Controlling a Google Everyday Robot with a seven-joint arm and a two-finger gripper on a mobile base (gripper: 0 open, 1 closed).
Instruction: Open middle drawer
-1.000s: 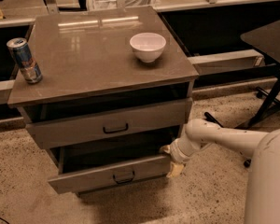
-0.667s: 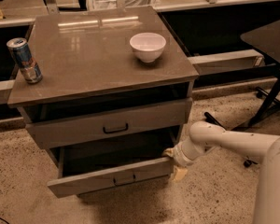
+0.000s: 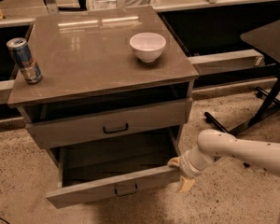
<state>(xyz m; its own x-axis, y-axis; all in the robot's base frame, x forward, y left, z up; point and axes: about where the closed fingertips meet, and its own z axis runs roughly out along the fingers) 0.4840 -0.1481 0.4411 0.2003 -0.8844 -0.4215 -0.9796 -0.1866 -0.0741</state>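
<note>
The middle drawer [image 3: 113, 185] is the lower one showing on the grey-brown cabinet. It is pulled well out, its dark inside is open to view, and it has a small black bar handle [image 3: 126, 189] at the centre of its front. My gripper [image 3: 179, 172] is at the right end of that front panel. One cream finger [image 3: 173, 161] is inside the drawer and the other is on the outside face, open around the panel. My white arm [image 3: 242, 150] reaches in from the right.
The taller-looking drawer above [image 3: 109, 125] sits slightly out, with a dark gap under the top. A white bowl [image 3: 148, 46] and a drink can [image 3: 24, 59] stand on the cabinet top [image 3: 93, 64]. A black table with legs [image 3: 266, 111] stands at the right on the speckled floor.
The middle drawer has slid further out toward the camera. My gripper has moved with it at its right end.
</note>
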